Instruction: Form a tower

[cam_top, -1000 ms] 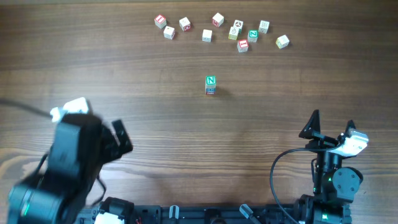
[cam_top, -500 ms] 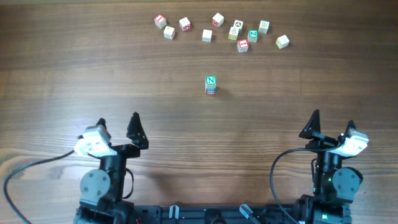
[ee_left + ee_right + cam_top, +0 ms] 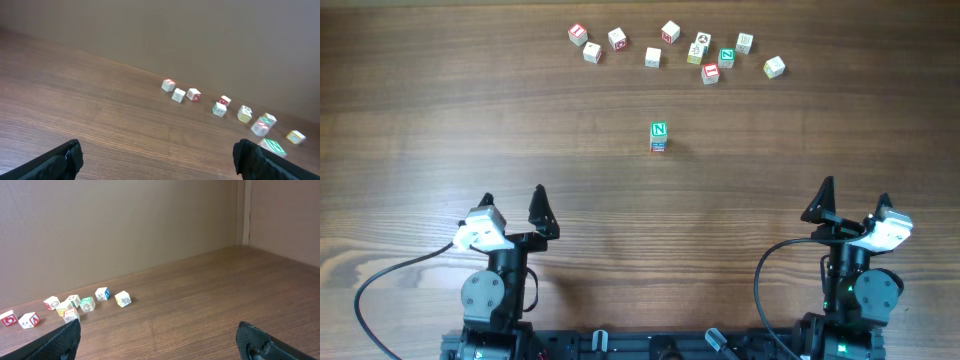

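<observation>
The tower [image 3: 659,137], green N on top, stands upright on the worktop [image 3: 640,230]; loose letter cubes [image 3: 653,57] lie beyond it. Well apart from tower, left gripper [image 3: 512,196] and right gripper [image 3: 855,192], fingers spread wide, hold nothing.

Brown wooden table [image 3: 440,120], plain tan wall [image 3: 125,230] behind

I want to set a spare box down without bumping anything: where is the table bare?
Bare wood spans the middle, between the tower and the open left gripper and right gripper at the near edge, and both sides of the tower. Crowded: the far strip, where the loose cubes cluster.
</observation>
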`<state>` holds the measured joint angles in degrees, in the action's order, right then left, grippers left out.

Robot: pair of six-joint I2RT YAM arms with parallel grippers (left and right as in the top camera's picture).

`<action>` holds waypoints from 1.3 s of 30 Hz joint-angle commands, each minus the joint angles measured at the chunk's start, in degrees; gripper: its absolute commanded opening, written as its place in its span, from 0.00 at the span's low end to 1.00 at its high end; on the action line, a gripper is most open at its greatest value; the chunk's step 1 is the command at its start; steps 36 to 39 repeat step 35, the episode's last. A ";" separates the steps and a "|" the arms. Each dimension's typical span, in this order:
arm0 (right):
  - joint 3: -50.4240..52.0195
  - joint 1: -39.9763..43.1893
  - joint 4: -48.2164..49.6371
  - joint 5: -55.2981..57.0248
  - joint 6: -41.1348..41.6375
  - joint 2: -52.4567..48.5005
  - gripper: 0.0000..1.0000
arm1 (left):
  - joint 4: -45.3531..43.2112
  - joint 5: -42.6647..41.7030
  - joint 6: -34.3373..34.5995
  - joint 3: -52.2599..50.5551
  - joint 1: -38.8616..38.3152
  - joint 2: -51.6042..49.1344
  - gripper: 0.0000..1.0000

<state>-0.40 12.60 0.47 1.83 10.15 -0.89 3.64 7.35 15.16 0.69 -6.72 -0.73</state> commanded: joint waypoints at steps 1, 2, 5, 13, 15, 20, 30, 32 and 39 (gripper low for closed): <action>0.11 0.39 0.20 0.72 -0.81 0.68 1.00 | 0.20 -2.12 -2.69 -0.37 0.35 0.57 1.00; 0.11 0.39 0.20 0.72 -0.79 0.68 1.00 | 0.07 -1.97 -2.78 -0.37 0.35 0.57 1.00; 0.11 0.39 0.20 0.72 -0.79 0.68 1.00 | 0.04 -1.97 -2.78 -0.37 0.37 0.57 1.00; 0.11 0.39 0.20 0.72 -0.81 0.68 1.00 | 0.02 -1.97 -2.78 -0.37 3.04 0.57 1.00; 0.11 0.39 0.17 0.72 -0.81 0.61 1.00 | 0.04 -1.97 -2.78 -0.37 3.04 0.57 1.00; 0.11 0.39 0.20 0.72 -0.79 0.61 1.00 | 0.02 -1.97 -2.78 -0.37 3.04 0.57 1.00; 0.11 0.39 0.20 0.72 -0.79 0.61 1.00 | 0.04 -1.97 -2.78 -0.37 3.04 0.57 1.00; 0.11 0.39 0.20 0.72 -0.79 0.61 1.00 | 0.02 -1.97 -2.78 -0.37 3.04 0.57 1.00; 0.11 0.39 0.20 0.72 -0.79 0.61 1.00 | 0.02 -1.97 -2.78 -0.37 3.04 0.57 1.00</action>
